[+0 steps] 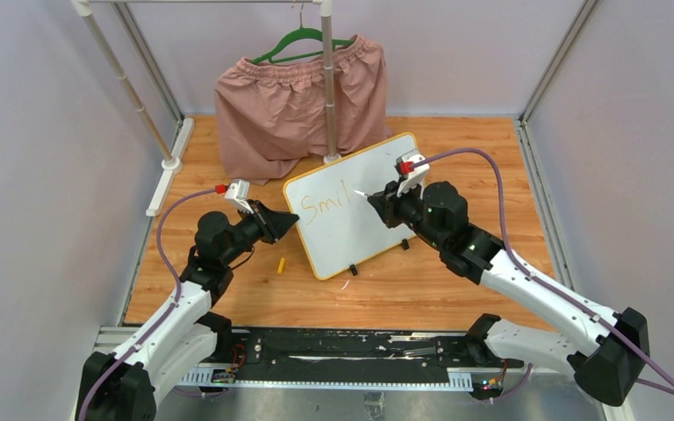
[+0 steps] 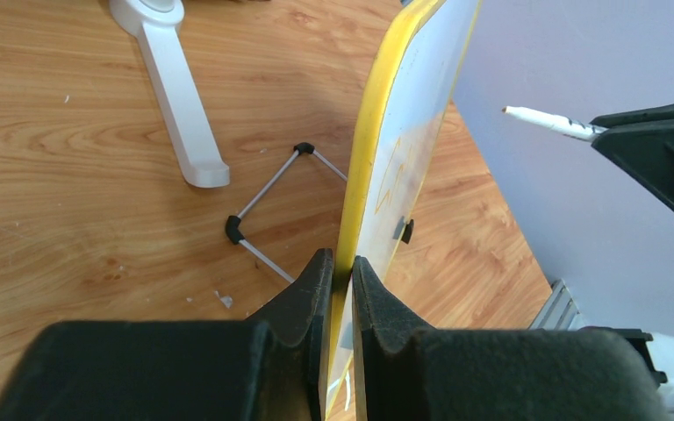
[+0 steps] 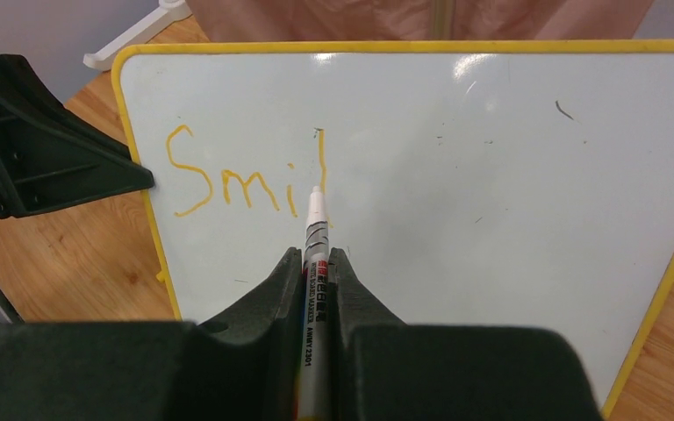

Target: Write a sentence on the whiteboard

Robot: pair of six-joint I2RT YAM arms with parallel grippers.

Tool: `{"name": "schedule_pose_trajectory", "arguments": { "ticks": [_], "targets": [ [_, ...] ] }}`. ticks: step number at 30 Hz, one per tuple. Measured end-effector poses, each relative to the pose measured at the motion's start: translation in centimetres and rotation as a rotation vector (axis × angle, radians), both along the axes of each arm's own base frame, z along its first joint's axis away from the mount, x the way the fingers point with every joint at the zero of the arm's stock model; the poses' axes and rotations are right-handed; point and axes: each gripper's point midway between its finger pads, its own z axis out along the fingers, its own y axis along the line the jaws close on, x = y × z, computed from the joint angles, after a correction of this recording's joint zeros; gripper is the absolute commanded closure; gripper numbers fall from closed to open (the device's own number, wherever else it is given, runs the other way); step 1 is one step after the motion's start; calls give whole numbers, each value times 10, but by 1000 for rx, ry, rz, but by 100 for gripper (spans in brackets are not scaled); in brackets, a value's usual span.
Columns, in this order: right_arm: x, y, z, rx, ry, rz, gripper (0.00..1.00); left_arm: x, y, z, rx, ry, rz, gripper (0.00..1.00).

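Note:
The whiteboard [image 1: 351, 206] stands tilted on black feet at mid-table, white with a yellow frame [image 2: 364, 167]. Orange letters "Smil" [image 3: 246, 180] are written on its upper left [image 1: 326, 203]. My left gripper [image 1: 291, 221] is shut on the board's left edge, the frame pinched between its black fingers [image 2: 340, 267]. My right gripper [image 3: 316, 256] is shut on a white marker [image 3: 313, 237], whose tip is held off the board near the last stroke of the letters. From the left wrist the marker [image 2: 548, 121] shows in front of the board's face, and above the table the right gripper [image 1: 377, 200].
Pink shorts [image 1: 294, 110] hang on a green hanger from a white rack behind the board. The rack's white foot [image 2: 175, 96] lies on the wood left of the board. A small yellow bit [image 1: 282, 263] lies on the table near the board's lower left corner.

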Motion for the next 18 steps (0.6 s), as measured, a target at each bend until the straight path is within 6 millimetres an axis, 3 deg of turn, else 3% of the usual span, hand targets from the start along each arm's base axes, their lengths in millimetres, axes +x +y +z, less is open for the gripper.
{"name": "schedule_pose_trajectory", "arguments": {
  "ticks": [12,18],
  "targets": [
    [6,1,17,22,-123,10,100,0,0,0,0,0,0,100],
    [11,7,8,15,-116,13,100,0,0,0,0,0,0,100]
  ]
}}
